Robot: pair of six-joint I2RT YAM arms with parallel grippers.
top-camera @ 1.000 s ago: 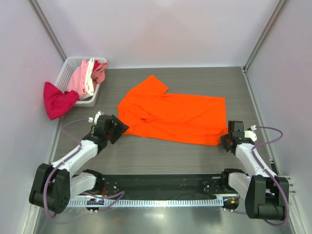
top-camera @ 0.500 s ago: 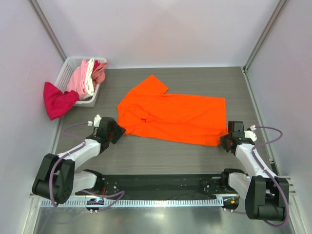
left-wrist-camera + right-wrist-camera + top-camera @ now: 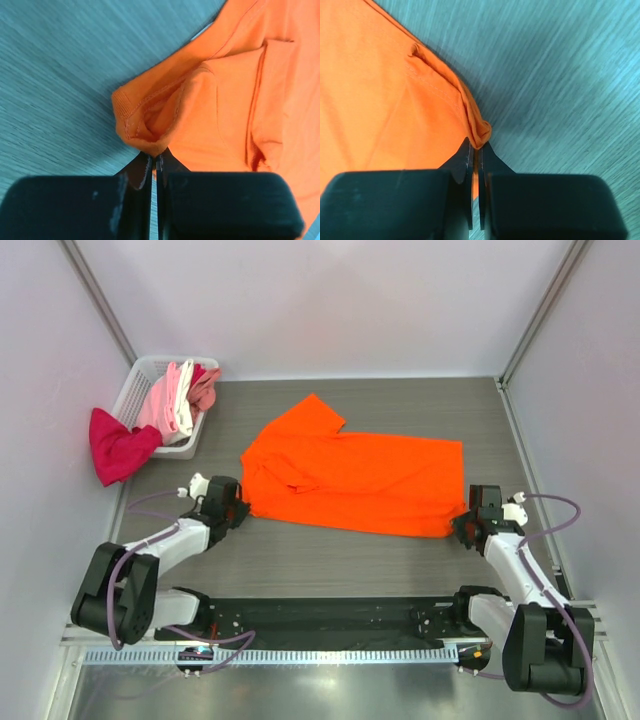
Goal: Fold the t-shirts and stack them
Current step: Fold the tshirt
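orange t-shirt [image 3: 355,480]: spread flat mid-desk [image 3: 300,560], one sleeve pointing to the far side
left pincer [image 3: 238,506]: at its near-left corner
right pincer [image 3: 464,528]: at its near-right corner
basket [image 3: 140,368]: far-left, pink and white shirts [image 3: 178,398] inside
magenta shirt [image 3: 115,448]: draped over the basket's left rim

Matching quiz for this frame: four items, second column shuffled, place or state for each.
1 orange shirt
2 magenta shirt
3 basket
4 left gripper

a in the far-left corner
b shut on the orange shirt's edge
c spread out in the middle
d hanging over the basket's side

Pairs: 1-c, 2-d, 3-a, 4-b
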